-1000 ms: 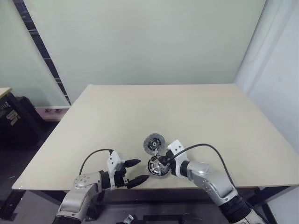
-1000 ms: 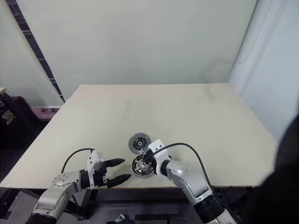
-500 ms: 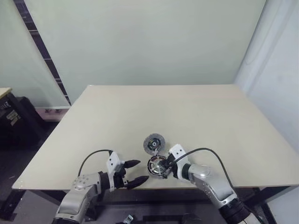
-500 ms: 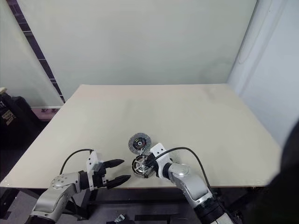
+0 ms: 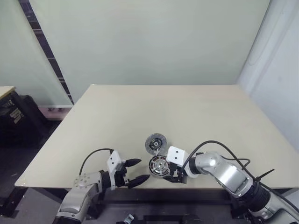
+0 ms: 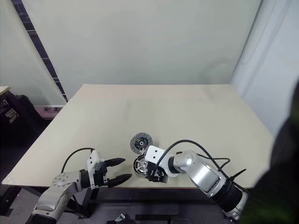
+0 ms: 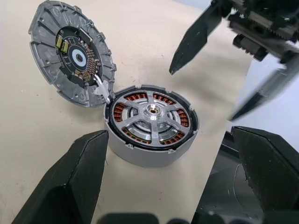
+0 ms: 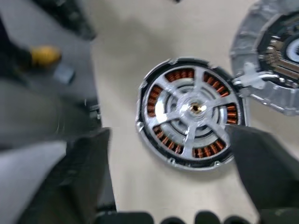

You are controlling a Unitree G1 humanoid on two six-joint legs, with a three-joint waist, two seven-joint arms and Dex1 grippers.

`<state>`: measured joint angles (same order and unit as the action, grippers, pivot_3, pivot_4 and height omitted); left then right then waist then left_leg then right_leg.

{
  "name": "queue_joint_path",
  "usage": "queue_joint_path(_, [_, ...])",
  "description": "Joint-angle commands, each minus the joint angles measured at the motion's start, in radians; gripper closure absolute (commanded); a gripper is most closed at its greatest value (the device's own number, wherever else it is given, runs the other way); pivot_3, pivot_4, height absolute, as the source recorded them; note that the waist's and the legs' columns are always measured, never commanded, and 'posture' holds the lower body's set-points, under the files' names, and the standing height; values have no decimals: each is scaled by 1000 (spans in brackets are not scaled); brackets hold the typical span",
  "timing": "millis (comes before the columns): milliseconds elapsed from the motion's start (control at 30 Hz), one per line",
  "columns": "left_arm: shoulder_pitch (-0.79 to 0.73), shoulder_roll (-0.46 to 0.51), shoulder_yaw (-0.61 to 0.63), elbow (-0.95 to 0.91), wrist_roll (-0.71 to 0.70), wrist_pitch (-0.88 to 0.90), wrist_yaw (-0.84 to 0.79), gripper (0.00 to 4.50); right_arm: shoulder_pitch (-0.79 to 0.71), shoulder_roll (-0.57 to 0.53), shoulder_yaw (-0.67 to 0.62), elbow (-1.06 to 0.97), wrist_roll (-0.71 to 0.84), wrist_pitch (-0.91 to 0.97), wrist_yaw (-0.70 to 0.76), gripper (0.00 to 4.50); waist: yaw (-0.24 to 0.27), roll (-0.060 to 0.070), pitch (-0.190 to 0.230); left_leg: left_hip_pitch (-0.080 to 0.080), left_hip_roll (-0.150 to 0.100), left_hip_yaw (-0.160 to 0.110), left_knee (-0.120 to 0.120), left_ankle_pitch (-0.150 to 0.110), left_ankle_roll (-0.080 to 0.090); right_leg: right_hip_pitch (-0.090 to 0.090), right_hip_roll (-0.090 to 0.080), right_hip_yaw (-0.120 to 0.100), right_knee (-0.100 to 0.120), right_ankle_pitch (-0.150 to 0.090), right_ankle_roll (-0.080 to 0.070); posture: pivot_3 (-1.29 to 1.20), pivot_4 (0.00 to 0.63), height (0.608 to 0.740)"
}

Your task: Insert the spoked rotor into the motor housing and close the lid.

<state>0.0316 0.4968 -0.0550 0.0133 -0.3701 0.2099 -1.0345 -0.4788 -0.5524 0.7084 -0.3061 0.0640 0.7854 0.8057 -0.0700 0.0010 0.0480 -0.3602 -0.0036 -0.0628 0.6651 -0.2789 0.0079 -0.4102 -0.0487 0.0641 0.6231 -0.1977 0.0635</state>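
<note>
The lid, a ribbed grey disc with a dark inside and a bluish centre, lies on the table [image 5: 187,112]. Touching it at a small silver tab is a grey-walled drum [image 5: 158,166] near the front edge. The motor housing's copper windings [image 7: 125,99] show in the drum through the cut-outs of the silver spoked rotor, which lies on top. My right gripper [image 7: 203,93] hovers open just right of and above the drum, holding nothing. Left of the drum my left gripper [image 5: 143,169] is open, pointing at it.
The drum stands close to the table's front edge [image 5: 154,187]. A black cable [image 5: 219,147] loops over my right forearm. Dark equipment [image 5: 14,116] sits on the floor off the table's left side. A pale wall stands behind the far edge.
My right gripper was shut at the top of the drum; it has opened, lifted off and rolled, with its elbow swung out to the right. The left gripper has stayed still.
</note>
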Motion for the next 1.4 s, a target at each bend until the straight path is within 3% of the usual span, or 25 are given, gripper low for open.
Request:
queue_joint_path(33, [3,4,5,-19,-1,-17,0,0,-52,-13,43,-49,-42,7,47,23,0,0,0,0,0,0,0,0,0,0,0,0,0,0,0,0,0,740])
queue_joint_path(433, [26,6,1,-16,12,-27,12,0,-161,3,200,27,-213,6,113,23,0,0,0,0,0,0,0,0,0,0,0,0,0,0,0,0,0,740])
queue_joint_path(867, [31,-7,1,-20,14,-33,25,0,-159,58,232,113,-293,-35,147,23,0,0,0,0,0,-1,0,0,0,0,0,-1,1,0,0,0,0,740])
queue_joint_path(1033, [42,-7,7,-25,12,-43,32,0,-146,77,220,155,-309,-58,138,1589,0,0,0,0,0,-1,0,0,0,0,0,-1,1,0,0,0,0,740])
queue_joint_path(1267, [50,-3,13,-29,9,-51,39,0,-135,101,196,184,-326,-82,130,4149,0,-1,-1,1,0,-1,0,0,0,1,0,-1,1,0,0,0,0,740])
queue_joint_path(1300, [51,-4,14,-29,10,-53,41,0,-134,105,190,189,-327,-85,129,4358,0,-1,-1,2,0,-1,0,0,0,1,0,-1,1,0,0,0,0,740])
queue_joint_path(1400, [53,-5,15,-29,9,-58,45,0,-130,116,173,200,-327,-88,122,4421,-1,-1,-1,2,0,-1,0,0,0,1,0,-2,2,0,0,0,0,740])
